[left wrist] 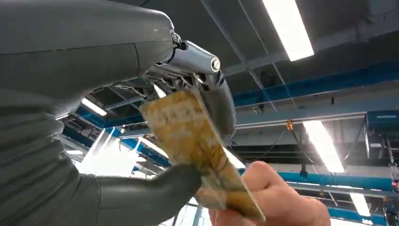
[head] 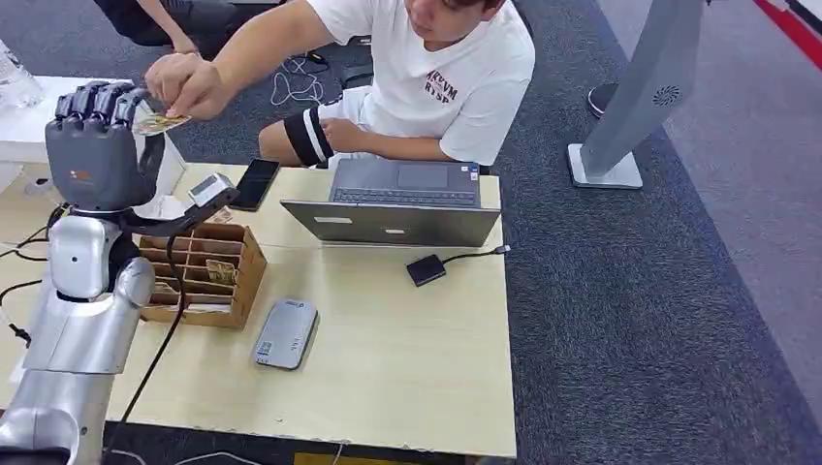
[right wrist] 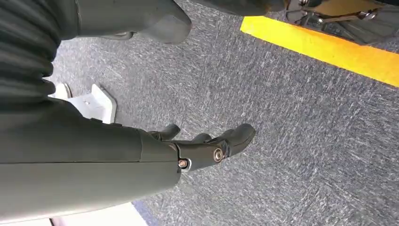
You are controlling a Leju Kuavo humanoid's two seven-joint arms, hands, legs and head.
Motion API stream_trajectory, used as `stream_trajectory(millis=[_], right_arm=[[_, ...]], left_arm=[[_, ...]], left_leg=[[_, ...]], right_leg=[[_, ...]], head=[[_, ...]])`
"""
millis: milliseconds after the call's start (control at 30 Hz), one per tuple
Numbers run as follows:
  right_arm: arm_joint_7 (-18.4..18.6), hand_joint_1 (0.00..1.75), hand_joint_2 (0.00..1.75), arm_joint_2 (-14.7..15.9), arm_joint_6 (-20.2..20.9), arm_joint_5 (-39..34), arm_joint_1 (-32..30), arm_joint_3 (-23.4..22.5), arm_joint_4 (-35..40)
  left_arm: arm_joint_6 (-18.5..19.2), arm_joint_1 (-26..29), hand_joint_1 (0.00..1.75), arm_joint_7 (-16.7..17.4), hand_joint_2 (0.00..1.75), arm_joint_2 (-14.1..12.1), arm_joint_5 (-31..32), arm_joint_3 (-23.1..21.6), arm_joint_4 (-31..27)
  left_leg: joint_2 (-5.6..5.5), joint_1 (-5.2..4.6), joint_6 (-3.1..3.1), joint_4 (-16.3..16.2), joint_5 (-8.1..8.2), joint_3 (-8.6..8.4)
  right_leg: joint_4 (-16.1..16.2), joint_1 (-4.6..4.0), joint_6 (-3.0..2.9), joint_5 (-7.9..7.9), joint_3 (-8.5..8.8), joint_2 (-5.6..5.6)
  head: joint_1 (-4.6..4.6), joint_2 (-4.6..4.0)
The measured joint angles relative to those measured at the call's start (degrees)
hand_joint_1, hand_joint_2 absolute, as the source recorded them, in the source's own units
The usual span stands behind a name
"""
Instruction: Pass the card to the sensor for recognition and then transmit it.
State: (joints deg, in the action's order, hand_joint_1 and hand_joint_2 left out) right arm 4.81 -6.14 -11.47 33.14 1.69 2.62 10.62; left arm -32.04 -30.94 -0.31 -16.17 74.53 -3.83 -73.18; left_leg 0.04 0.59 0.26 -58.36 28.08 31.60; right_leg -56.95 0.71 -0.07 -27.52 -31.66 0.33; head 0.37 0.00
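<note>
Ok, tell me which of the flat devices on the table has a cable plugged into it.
The small black square device just in front of the laptop: a cable leads from its side. The grey device and the black phone show none.

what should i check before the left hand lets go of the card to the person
1. Card held by the left hand: ok, pinched between the thumb and a finger in the left wrist view.
2. Person's hand on the card: ok, its fingers grip the card's far end.
3. Person's hold firm enough to take the card alone: cannot tell.
4. Handover raised off the table: ok, the card is held up above the cardboard organiser.
5. Right hand out of the way: ok, it hangs over the carpet holding nothing.
6. Card already read by the grey sensor: cannot tell.
</note>
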Motion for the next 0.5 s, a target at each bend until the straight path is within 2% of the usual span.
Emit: stream_trajectory(millis=[500], right_arm=[[0.48,0.0,1.75,0.0,-0.02,0.94,-0.01,0.31,-0.09]], left_arm=[[-0.72,0.71,1.75,-0.42,1.75,-0.33,-2.03,-0.39,1.86]], left_leg=[[0.0,0.01,0.0,0.0,0.0,0.01]], right_leg=[[0.0,0.0,0.0,0.0,0.0,0.0]], head=[[0.02,0.0]])
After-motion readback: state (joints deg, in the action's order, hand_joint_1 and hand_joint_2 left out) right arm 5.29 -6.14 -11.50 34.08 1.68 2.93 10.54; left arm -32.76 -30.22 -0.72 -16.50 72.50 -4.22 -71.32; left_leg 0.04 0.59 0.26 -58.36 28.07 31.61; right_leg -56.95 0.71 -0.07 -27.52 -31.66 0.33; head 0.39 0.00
